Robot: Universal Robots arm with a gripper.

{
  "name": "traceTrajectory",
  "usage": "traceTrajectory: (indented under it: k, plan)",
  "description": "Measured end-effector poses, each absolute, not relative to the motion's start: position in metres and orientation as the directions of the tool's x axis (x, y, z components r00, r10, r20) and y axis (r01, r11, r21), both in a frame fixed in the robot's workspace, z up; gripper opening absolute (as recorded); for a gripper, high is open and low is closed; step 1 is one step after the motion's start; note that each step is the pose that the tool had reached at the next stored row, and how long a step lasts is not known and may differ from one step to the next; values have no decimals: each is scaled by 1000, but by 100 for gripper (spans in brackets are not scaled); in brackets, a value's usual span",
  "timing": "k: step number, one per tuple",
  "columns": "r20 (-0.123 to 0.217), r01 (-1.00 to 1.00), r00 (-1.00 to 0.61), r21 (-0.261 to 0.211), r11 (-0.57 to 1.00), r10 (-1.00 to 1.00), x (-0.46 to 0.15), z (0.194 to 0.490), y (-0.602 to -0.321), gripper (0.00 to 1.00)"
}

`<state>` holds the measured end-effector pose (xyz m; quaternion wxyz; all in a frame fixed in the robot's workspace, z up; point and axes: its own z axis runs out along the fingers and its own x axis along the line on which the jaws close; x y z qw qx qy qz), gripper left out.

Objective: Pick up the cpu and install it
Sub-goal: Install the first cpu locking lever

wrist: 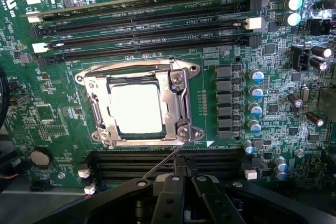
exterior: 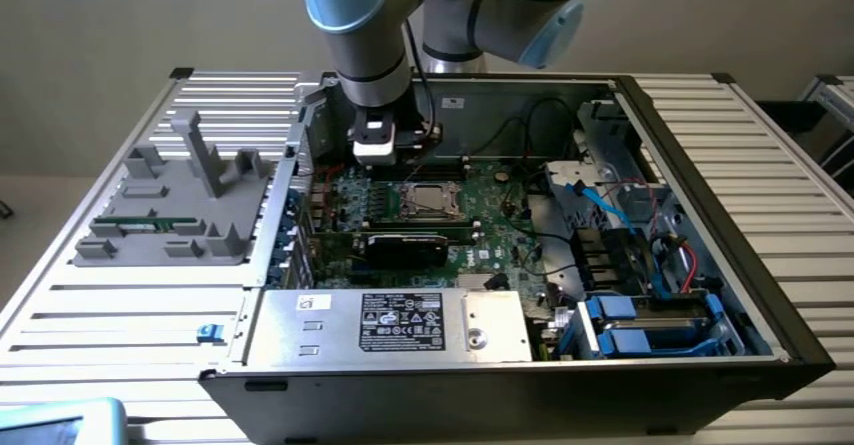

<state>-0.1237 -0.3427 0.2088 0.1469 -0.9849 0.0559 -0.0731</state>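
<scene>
Open computer case (exterior: 470, 405) on a slatted desk (exterior: 754, 140), with the arm (exterior: 367, 55) reaching down over the green circuit board (wrist: 231, 51). We see the cpu (wrist: 135, 109) lying flat in its socket (wrist: 100, 103) near the middle of the board, its bright metal top facing up and the metal frame (wrist: 178, 100) lying around its edges. In the exterior view we find the same chip (exterior: 427, 199) just below the arm's wrist. The hand (wrist: 182, 170) hovers beside the socket, clenched with its fingers pressed together. A thin wire lever (wrist: 160, 165) runs from the frame's corner towards the fingertips; it is not pinched. Long black memory slots (wrist: 142, 30) flank the socket. A grey tray (exterior: 174, 210) rests on the desk at the exterior view's left.
</scene>
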Motion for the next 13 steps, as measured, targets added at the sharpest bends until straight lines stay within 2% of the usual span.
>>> traceTrajectory:
  k: [13]
  plan:
    - [139,-85,981,-300,-950,-132,-123,202,-343,11]
